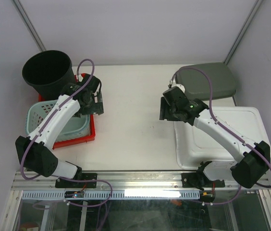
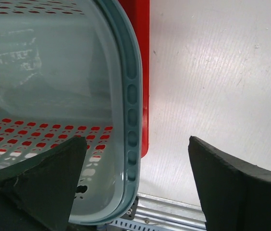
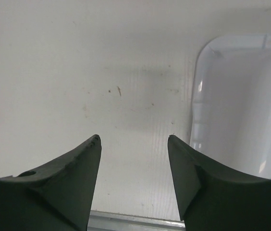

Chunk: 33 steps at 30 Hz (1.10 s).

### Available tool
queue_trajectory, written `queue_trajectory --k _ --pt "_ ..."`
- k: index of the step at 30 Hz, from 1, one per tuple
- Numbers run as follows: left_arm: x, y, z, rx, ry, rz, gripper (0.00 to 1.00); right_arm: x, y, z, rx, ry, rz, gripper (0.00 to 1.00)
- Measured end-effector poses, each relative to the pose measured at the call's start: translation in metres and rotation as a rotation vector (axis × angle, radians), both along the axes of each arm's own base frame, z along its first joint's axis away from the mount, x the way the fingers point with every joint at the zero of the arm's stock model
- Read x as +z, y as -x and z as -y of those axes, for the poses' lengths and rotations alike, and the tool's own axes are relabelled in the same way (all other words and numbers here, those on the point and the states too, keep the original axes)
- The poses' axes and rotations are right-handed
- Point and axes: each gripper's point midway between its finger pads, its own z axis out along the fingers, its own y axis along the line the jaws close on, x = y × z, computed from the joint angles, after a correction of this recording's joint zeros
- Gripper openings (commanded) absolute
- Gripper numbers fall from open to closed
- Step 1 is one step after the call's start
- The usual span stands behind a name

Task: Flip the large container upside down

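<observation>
A large white plastic container (image 1: pixel 222 139) lies flat at the front right of the table; its rounded corner shows in the right wrist view (image 3: pixel 241 96). My right gripper (image 1: pixel 166 109) is open and empty, hovering over the bare table just left of that container (image 3: pixel 133 138). My left gripper (image 1: pixel 91 103) is open over the right rim of a teal perforated basket (image 1: pixel 39 115); in the left wrist view the gripper (image 2: pixel 136 144) has one finger over the basket (image 2: pixel 54 72) and the other over the table, touching nothing.
The teal basket sits in a red tray (image 1: pixel 90 134) at the left (image 2: pixel 145 57). A tall black bucket (image 1: pixel 46 72) stands upright at the back left. A grey lid (image 1: pixel 207 79) lies at the back right. The metal rail (image 1: pixel 140 180) runs along the near edge.
</observation>
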Motion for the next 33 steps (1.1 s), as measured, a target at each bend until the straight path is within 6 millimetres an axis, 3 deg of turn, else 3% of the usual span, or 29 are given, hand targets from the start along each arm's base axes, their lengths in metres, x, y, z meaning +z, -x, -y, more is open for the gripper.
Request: queue_trajectory --k 4,9,10,13,15,17,21,25,28,33 --pt "-0.016 -0.003 0.005 -0.007 0.015 -0.016 0.52 0.017 -0.012 -0.008 0.002 -0.032 0.055 0.62" --pt "-0.017 -0.008 0.009 -0.007 0.034 0.009 0.31 0.018 -0.016 0.001 -0.019 0.011 0.078 0.63" --pt "-0.016 -0.009 0.009 -0.009 0.034 0.017 0.31 0.018 -0.016 0.003 -0.022 0.020 0.079 0.63" --pt "-0.013 -0.011 0.008 -0.010 0.033 0.033 0.50 0.019 -0.016 0.007 -0.028 0.038 0.088 0.63" --pt "-0.013 -0.013 0.008 -0.014 0.033 0.040 0.53 0.020 -0.017 0.008 -0.028 0.041 0.091 0.63" --pt "-0.014 -0.015 0.009 -0.018 0.036 0.048 0.41 0.020 -0.017 0.008 -0.028 0.042 0.092 0.64" --pt "-0.023 -0.017 0.010 -0.031 0.056 0.050 0.33 0.020 -0.017 0.008 -0.028 0.041 0.092 0.64" --pt "-0.024 -0.020 0.005 -0.033 0.071 0.068 0.18 0.020 -0.017 0.008 -0.028 0.042 0.093 0.64" --pt "-0.020 -0.023 0.001 -0.027 0.063 0.080 0.00 0.021 -0.016 0.008 -0.027 0.041 0.095 0.65" --pt "0.007 -0.029 -0.004 -0.042 0.039 0.129 0.00 0.026 -0.018 0.007 -0.019 0.038 0.108 0.65"
